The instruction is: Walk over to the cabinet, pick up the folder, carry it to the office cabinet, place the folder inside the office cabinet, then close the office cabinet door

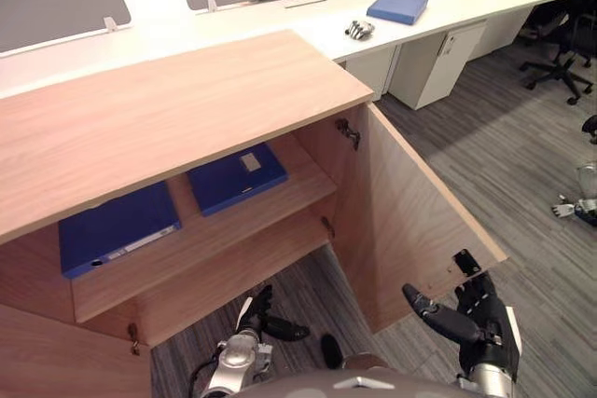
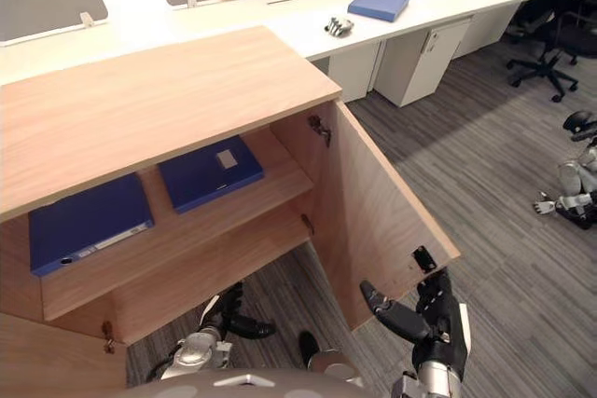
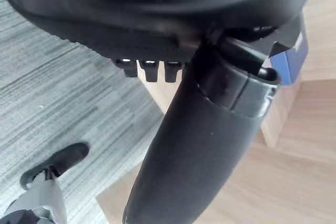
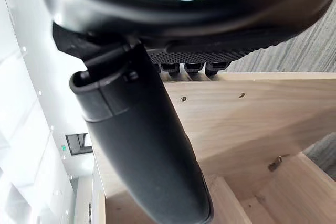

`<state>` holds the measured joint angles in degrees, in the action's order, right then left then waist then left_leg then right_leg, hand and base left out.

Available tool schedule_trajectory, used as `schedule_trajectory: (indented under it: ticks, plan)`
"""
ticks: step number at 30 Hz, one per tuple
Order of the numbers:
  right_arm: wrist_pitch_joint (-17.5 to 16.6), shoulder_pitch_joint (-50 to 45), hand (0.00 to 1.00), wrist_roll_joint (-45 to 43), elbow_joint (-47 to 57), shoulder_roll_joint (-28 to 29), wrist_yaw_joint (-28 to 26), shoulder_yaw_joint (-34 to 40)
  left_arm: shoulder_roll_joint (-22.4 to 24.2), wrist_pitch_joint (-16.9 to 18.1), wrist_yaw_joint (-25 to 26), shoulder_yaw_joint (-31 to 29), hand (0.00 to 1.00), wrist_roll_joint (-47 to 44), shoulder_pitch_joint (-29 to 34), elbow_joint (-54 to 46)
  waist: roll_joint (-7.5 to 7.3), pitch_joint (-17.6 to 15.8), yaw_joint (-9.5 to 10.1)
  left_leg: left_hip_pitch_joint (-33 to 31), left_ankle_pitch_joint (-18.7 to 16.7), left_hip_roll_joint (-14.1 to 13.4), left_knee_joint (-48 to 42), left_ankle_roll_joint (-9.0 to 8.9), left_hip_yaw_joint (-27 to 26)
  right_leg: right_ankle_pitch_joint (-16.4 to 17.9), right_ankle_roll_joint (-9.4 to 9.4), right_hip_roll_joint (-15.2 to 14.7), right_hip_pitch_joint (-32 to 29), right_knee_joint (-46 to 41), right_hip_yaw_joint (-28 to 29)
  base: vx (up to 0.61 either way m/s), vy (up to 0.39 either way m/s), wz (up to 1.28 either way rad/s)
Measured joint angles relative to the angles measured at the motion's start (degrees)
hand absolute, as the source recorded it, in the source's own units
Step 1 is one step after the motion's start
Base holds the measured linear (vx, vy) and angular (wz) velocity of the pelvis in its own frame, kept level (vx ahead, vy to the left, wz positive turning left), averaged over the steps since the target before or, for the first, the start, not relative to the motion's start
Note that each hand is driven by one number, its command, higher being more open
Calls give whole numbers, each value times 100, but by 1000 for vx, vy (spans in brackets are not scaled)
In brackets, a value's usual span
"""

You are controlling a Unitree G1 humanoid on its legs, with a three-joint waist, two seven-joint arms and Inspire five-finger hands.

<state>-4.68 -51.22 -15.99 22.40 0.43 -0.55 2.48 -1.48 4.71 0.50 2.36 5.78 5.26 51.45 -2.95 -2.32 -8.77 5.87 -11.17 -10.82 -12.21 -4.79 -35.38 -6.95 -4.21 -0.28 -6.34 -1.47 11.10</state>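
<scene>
While a dark blue flat folder with a white label (image 1: 237, 177) is seen lying on the upper shelf of the light wooden office cabinet (image 1: 168, 118), right of a second blue folder (image 1: 117, 227), the wooden cabinet door (image 1: 410, 221) is left open. The right hand (image 1: 480, 323) is held released just beside the door's near edge. The left hand (image 1: 259, 316) is held relaxed and empty, low before the cabinet.

Nothing written can be read. In the office cabinet (image 1: 187, 100), the right-hand folder (image 1: 237, 177) bears a small pale label (image 1: 250, 162) on its cover. The left-hand folder (image 1: 117, 227) has a pale strip (image 1: 140, 244) along its spine. Print on either is too small to tell. The right wrist view shows a small green sign (image 4: 63, 148), also illegible.
</scene>
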Motion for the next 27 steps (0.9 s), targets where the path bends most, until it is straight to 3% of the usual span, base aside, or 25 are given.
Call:
schedule_trajectory:
  ticks: [6, 12, 16, 21, 27]
  plan:
    - [218, -124, 100, -294, 53, -503, -546, -66, -536, -4, -115, 201, 100, 76, 75, 415, -280, 10, -69, 23, 10, 333, 265, 16, 504, 16, 14, -160, 59, -7, -42, -44, 33, 9]
    - [605, -280, 100, -1206, 55, -1295, -976, -391, -1091, -24, -245, 361, 100, 112, 74, 520, -662, 26, -73, 134, 85, 342, 288, 68, 691, 10, 58, -175, 274, 40, -179, 34, -6, 11]
    - [728, -257, 100, -1358, 57, -1560, -1195, -735, -1206, -24, -286, 407, 100, 111, 46, 530, -871, 80, -53, 204, 69, 352, 285, 98, 804, 92, 50, -205, 371, 10, -288, 21, 8, 13]
    - [782, -1, 100, -1354, 60, -1778, -1514, -1321, -1171, -46, -304, 406, 100, 111, 21, 697, -925, 99, 101, 232, 51, 381, 286, 124, 892, 161, 74, -242, 433, -49, -350, 26, 13, 11]
    - [692, 1062, 100, -1336, 64, -1662, -1532, -1705, -1174, -56, -245, 395, 100, 105, 13, 725, -1009, 146, 262, 176, 44, 407, 302, 133, 1083, 256, 106, -292, 448, -52, -547, 23, 2, 18]
